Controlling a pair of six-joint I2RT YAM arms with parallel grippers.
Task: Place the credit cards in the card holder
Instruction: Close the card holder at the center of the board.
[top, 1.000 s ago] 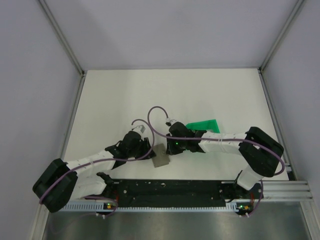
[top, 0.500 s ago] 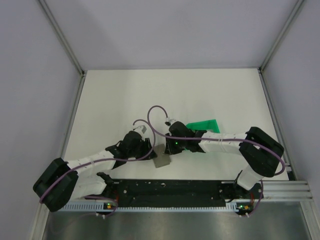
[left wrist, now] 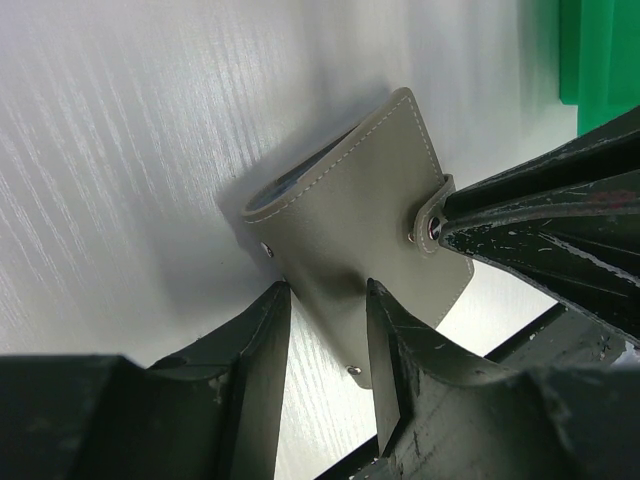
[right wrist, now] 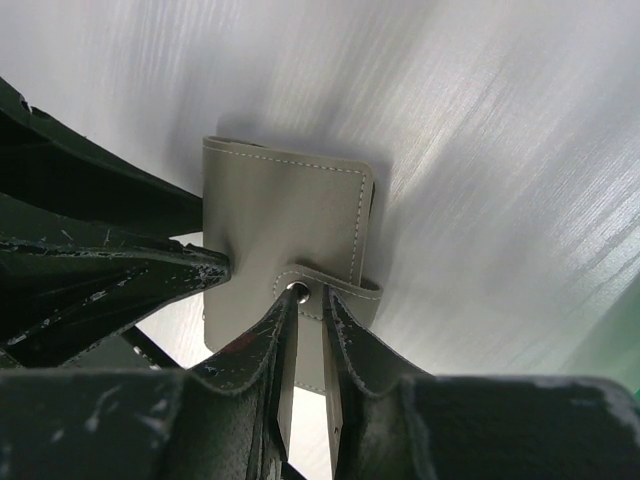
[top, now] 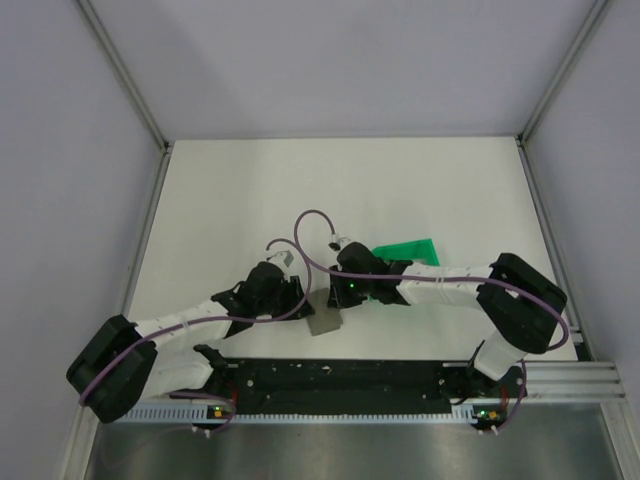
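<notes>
The card holder [top: 323, 320] is a grey-beige stitched wallet with a snap strap, lying near the table's front edge between both arms. In the left wrist view the card holder [left wrist: 350, 220] is tilted, one side off the table. My left gripper [left wrist: 322, 300] has its jaws partly apart, over the holder's edge. My right gripper [right wrist: 310, 300] is almost shut, its tips pinching the strap [right wrist: 335, 285] at the snap. A dark bluish edge [left wrist: 300, 180] shows inside the fold; I cannot tell if it is one of the credit cards. Otherwise the credit cards are out of view.
A bright green plastic tray [top: 408, 250] lies just behind the right arm's wrist; its edge [left wrist: 600, 60] also shows in the left wrist view. The black base rail [top: 330, 375] runs close in front of the holder. White walls enclose the table.
The card holder has barely moved. Both arms stay in almost the same pose.
</notes>
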